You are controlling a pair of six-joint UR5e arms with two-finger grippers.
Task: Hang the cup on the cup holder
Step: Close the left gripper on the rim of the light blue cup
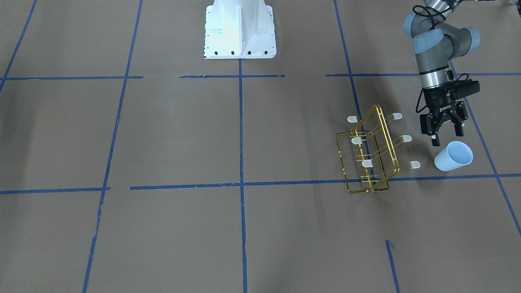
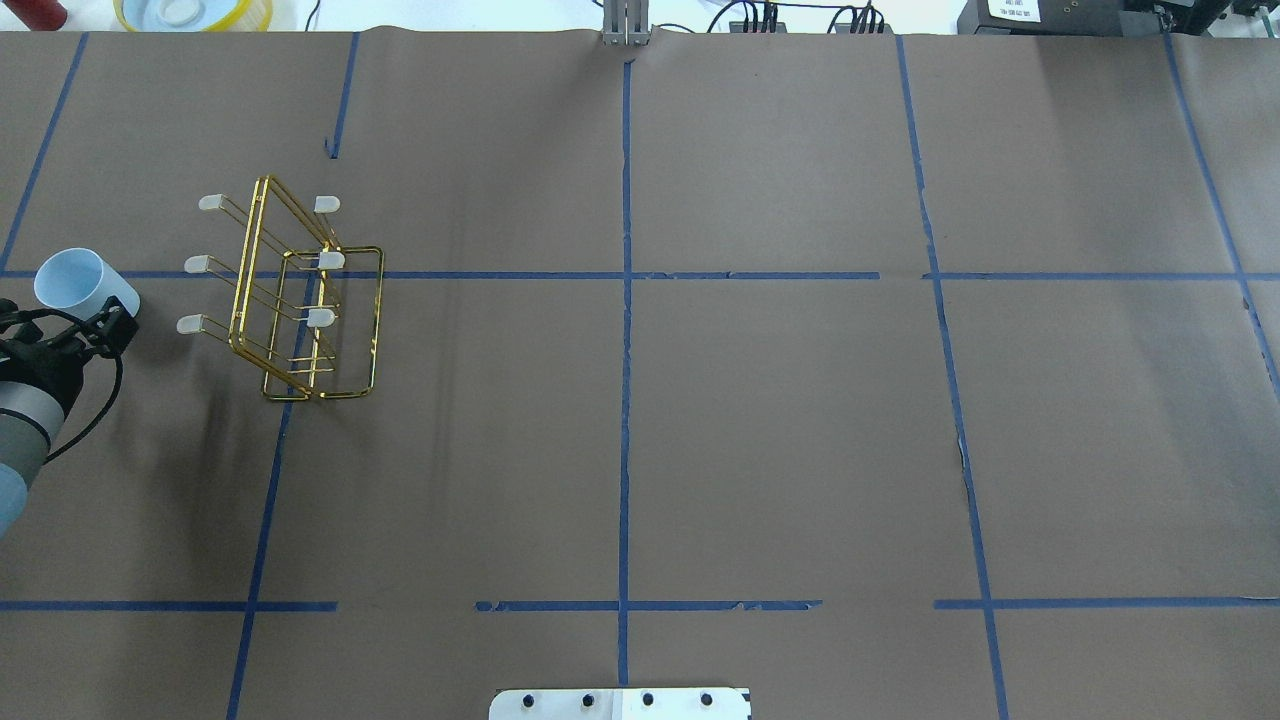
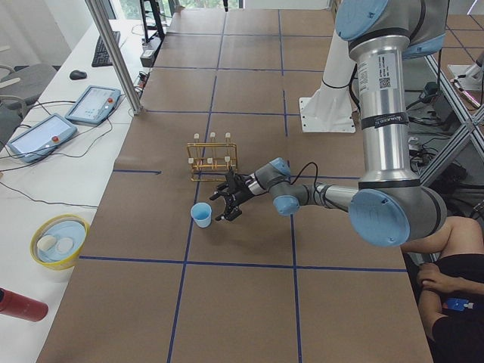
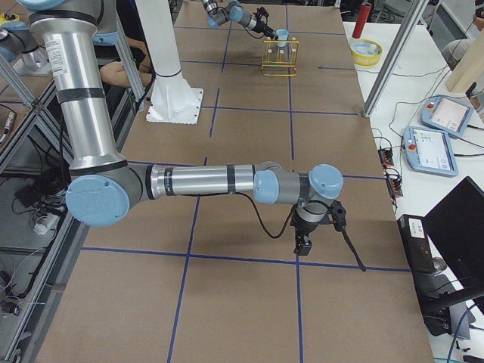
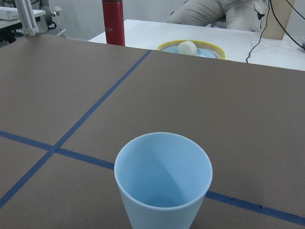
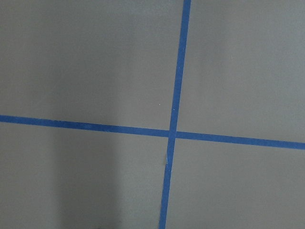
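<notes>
The cup stands upright, mouth up, on the brown table, beside the cup holder. It also shows in the overhead view and fills the lower middle of the left wrist view. The cup holder is a gold wire rack with white-capped prongs, standing empty in the overhead view. My left gripper is open, low over the table just short of the cup, not touching it. My right gripper shows only in the exterior right view, far from both; it is open.
The white robot base stands at the table's middle edge. A yellow bowl and a red bottle sit on the white side table beyond the cup. Blue tape lines cross the brown table.
</notes>
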